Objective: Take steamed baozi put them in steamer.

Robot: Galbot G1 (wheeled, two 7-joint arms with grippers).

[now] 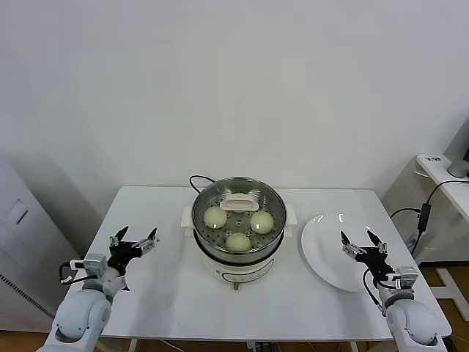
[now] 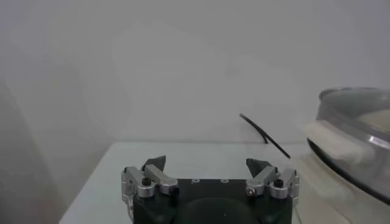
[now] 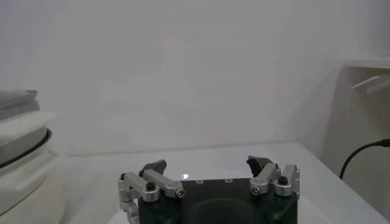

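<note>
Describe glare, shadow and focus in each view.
Head view: sharp, evenly lit; soft highlights on the baozi and steamer rim. Left wrist view: left gripper crisp, steamer hazy. Right wrist view: right gripper crisp, small glint on the plate.

left gripper (image 1: 133, 238) sits low at the robot's left, jaws wide apart, holding nothing. right gripper (image 1: 360, 241) sits low at the robot's right, jaws likewise spread, holding nothing.
</note>
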